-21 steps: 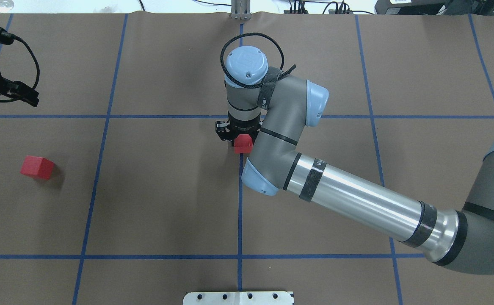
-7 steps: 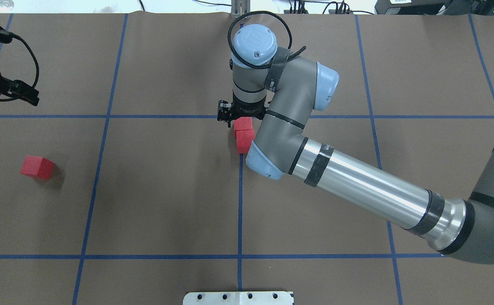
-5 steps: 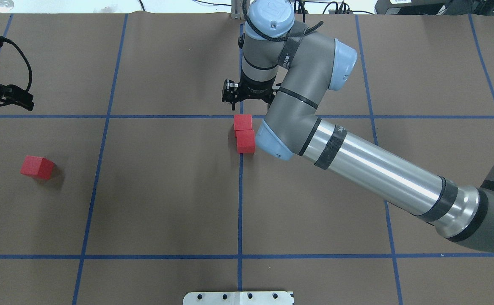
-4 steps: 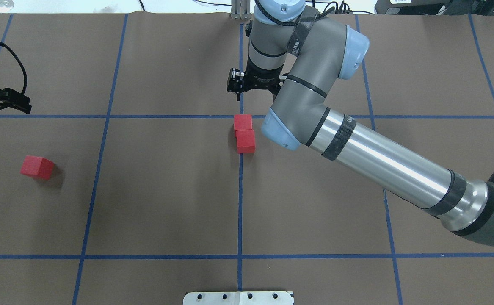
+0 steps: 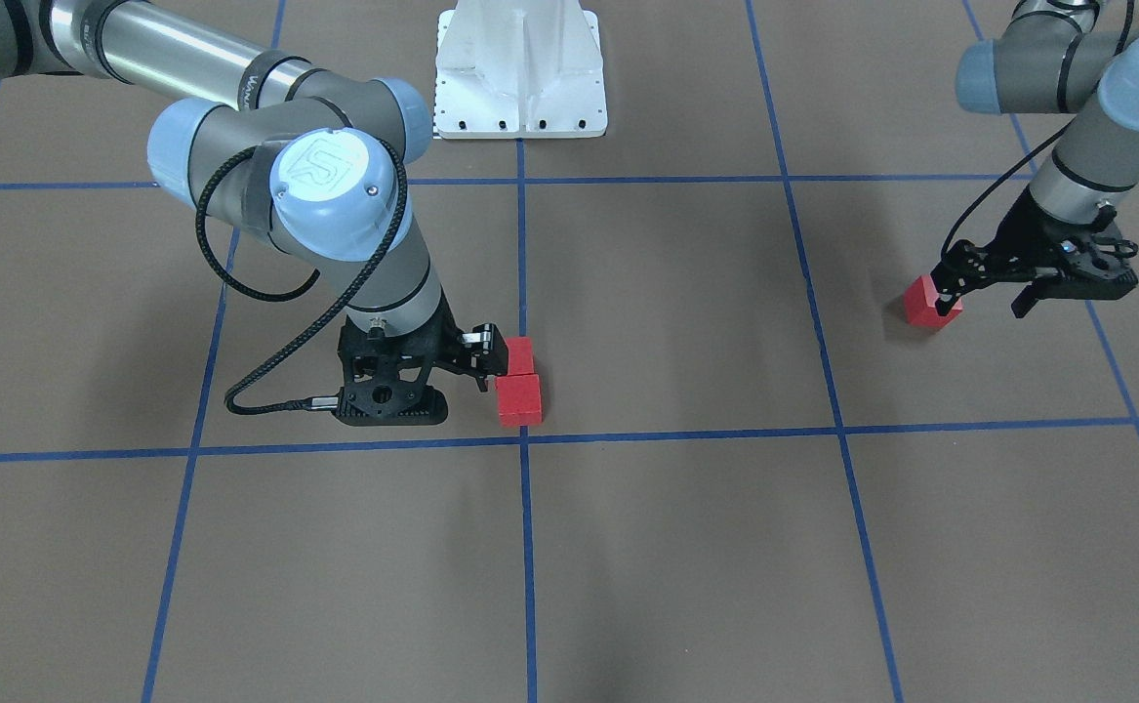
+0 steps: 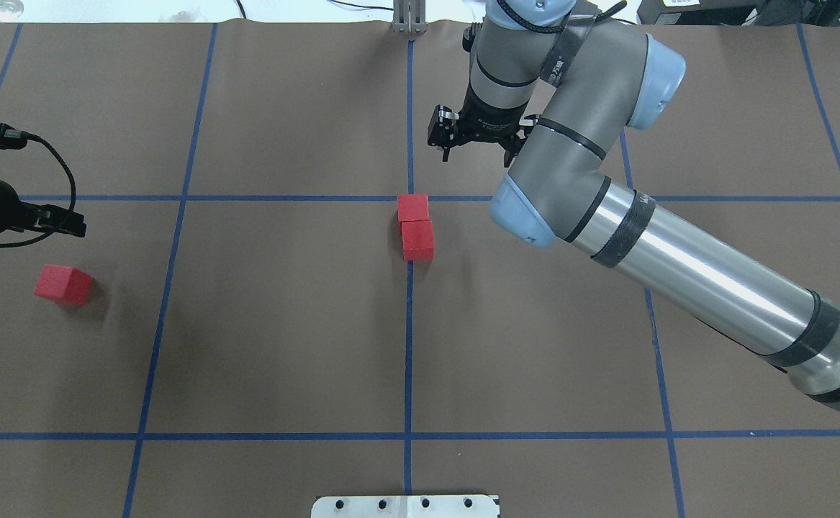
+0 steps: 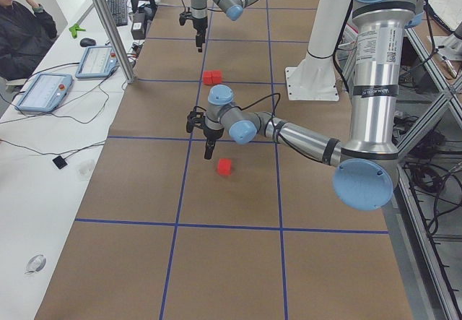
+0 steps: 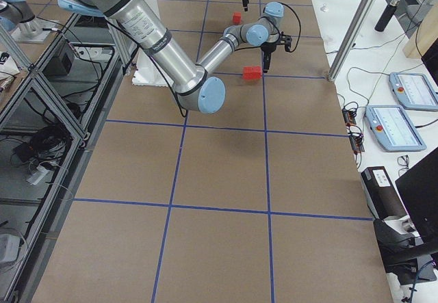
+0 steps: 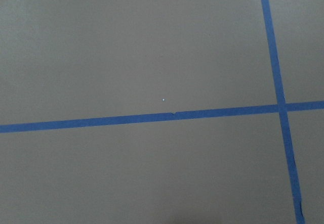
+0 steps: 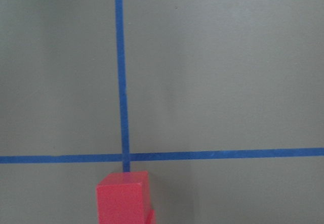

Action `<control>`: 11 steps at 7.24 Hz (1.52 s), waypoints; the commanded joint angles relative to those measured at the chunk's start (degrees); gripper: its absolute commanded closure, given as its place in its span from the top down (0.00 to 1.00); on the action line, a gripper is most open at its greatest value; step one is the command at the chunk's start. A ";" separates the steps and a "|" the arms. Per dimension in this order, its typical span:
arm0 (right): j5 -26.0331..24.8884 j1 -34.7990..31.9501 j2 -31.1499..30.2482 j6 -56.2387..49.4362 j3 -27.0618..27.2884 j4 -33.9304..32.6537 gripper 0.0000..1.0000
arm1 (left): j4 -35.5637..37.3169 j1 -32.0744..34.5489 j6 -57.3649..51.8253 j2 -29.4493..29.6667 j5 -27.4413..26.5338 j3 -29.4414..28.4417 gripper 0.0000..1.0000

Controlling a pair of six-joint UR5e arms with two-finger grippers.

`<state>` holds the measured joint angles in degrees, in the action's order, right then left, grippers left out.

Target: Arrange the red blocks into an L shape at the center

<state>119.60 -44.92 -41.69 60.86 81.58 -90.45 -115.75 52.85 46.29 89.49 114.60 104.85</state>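
Main risk: a bad grab of the lone red block [image 5: 930, 305], right side of the front view, w/ the left gripper [image 5: 985, 285] just above it, jaws spread, nothing held. One fingertip overlapping the cube in that view, yet up-frame of it and apart in the overhead, so prob. raised and not centred; no red in the left wrist cam either, only brown paper [image 9: 152, 47] and blue tape [image 9: 126, 118]. Coming down off-centre = nudged or tipped cube, or a skewed pinch. Second risk at drop-off: bumping the two red blocks [image 6: 417, 239] already touching, one above the other, mid-frame in the overhead, just below the center [image 6: 409, 198] crossing; also easy to end w/ a straight bar, not an L, if set in line rather than beside an end cube. Third: arm clash near the middle, w/ the right gripper [image 6: 476, 147] up and right of the pair, near but apart, jaws open, empty.
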 commanded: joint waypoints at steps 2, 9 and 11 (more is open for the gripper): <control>-0.25 -0.17 -1.38 -1.10 0.16 0.36 0.99 | -4.22 -2.48 0.47 -3.10 -0.96 -1.31 1.00; -0.34 -0.17 -3.31 -1.01 0.07 3.26 0.99 | -4.22 -4.86 0.64 -2.92 -1.05 -3.60 1.00; -0.25 -0.17 -3.40 -0.92 0.16 3.27 0.99 | -4.22 -5.04 0.64 -2.92 -0.96 -4.38 1.00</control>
<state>119.33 -45.09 -45.01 59.91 81.66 -87.20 -119.97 47.95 46.92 86.58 113.58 100.95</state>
